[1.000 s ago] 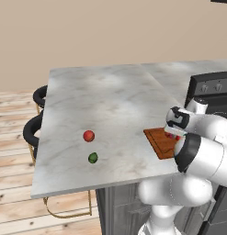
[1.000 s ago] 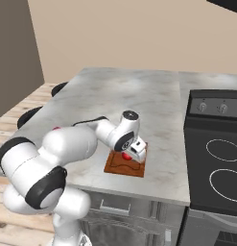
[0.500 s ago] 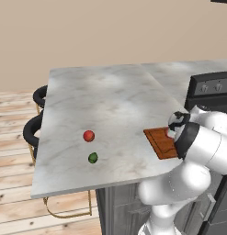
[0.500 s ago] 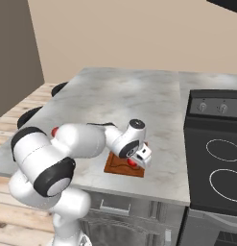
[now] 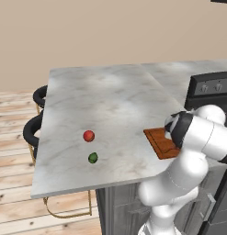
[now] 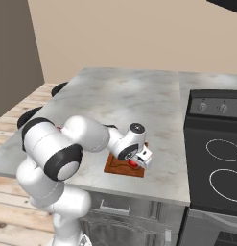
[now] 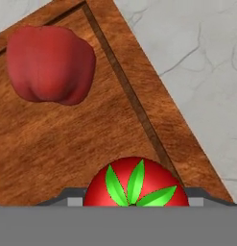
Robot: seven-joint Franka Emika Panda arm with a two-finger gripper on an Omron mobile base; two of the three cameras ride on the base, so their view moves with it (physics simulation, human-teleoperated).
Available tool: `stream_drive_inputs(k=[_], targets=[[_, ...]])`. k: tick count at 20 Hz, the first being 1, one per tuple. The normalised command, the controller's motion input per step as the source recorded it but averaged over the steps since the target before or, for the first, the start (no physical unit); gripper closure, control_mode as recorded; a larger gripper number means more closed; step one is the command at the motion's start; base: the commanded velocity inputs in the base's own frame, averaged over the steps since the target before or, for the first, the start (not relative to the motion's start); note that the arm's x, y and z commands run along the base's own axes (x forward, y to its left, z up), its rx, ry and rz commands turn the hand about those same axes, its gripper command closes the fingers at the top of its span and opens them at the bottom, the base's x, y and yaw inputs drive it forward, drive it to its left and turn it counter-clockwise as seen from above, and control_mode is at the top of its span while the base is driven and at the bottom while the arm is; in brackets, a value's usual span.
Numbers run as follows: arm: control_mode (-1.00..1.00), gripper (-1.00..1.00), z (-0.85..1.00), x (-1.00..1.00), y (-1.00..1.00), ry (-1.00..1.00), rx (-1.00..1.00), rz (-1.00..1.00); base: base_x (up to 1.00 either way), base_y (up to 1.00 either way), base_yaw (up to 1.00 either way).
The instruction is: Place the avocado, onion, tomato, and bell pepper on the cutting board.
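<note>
The reddish-brown cutting board (image 6: 119, 167) lies at the counter's near edge, also seen as board (image 5: 157, 139) and board (image 7: 67, 144). My gripper (image 6: 142, 158) hangs low over it, shut on the red tomato (image 7: 135, 185) with green leaves; the tomato (image 6: 133, 163) sits just above the wood. A red bell pepper (image 7: 50, 65) rests on the board beyond it. Far to the left on the marble lie the dark green avocado (image 5: 93, 158) and a small red ball (image 5: 88, 136). In the left base view my arm hides the gripper.
A black stove (image 6: 216, 158) with knobs stands right of the counter (image 5: 105, 105). Black bar stools (image 5: 33, 131) stand along the counter's left side. The board is close to the counter's front edge.
My hand has sunk lower onto the board with the tomato in it, and the elbow has swung round. The avocado and red ball have not moved.
</note>
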Motion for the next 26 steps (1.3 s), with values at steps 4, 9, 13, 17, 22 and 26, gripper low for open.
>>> stream_drive_inputs(k=[4, 9, 13, 17, 22, 26], targets=[[-1.00, 1.00, -0.17, 0.14, -0.22, 0.00, 0.00, 0.01, 0.00, 0.00, 0.00], [-1.00, 1.00, -0.19, 0.06, -0.20, 0.00, 0.00, 0.00, 0.00, 0.00, 0.00], [-1.00, 1.00, -0.20, 0.05, -0.02, 0.00, 0.00, 0.00, 0.00, 0.00, 0.00], [-1.00, 1.00, -0.21, 0.00, 0.00, 0.00, 0.00, 0.00, 0.00, 0.00, 0.00], [-1.00, -1.00, -0.18, 0.00, 0.02, 0.02, 0.00, 0.00, 0.00, 0.00, 0.00], [-1.00, -1.00, -0.07, 0.00, 0.04, 0.04, 0.00, 0.00, 0.00, 0.00, 0.00]])
